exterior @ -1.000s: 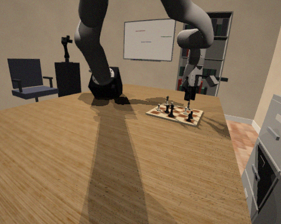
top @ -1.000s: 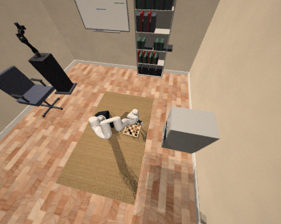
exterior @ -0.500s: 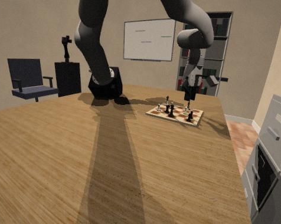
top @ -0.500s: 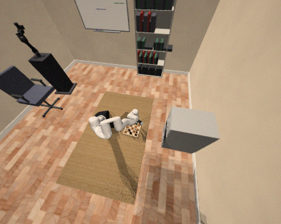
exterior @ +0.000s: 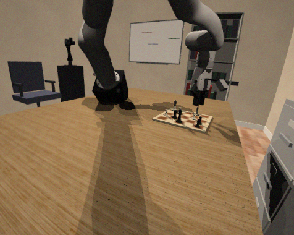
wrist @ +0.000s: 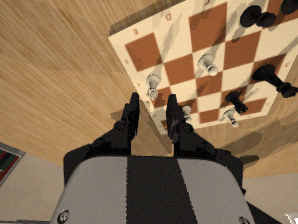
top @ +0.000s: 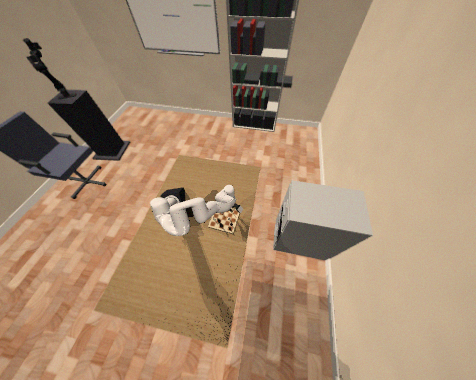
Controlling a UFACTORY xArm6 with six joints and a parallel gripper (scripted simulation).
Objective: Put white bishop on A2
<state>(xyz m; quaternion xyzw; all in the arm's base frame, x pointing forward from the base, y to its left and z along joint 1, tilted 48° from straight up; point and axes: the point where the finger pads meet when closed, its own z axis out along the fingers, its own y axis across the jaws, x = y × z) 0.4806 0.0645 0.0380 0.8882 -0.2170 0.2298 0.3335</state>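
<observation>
The chessboard lies on the wooden table, with several white and black pieces standing on it. A slim white piece, which I take for the white bishop, stands upright near the board's edge. My gripper hangs just above it, pointing down. The fingers are partly open and nothing is between them. Another white piece is half hidden behind the right finger. A white pawn stands further in. Black pieces stand on the far half.
The arm's black base stands on the table behind the board. The table's right edge is close to the board. A grey filing cabinet stands beside the table on the right, a bookshelf behind.
</observation>
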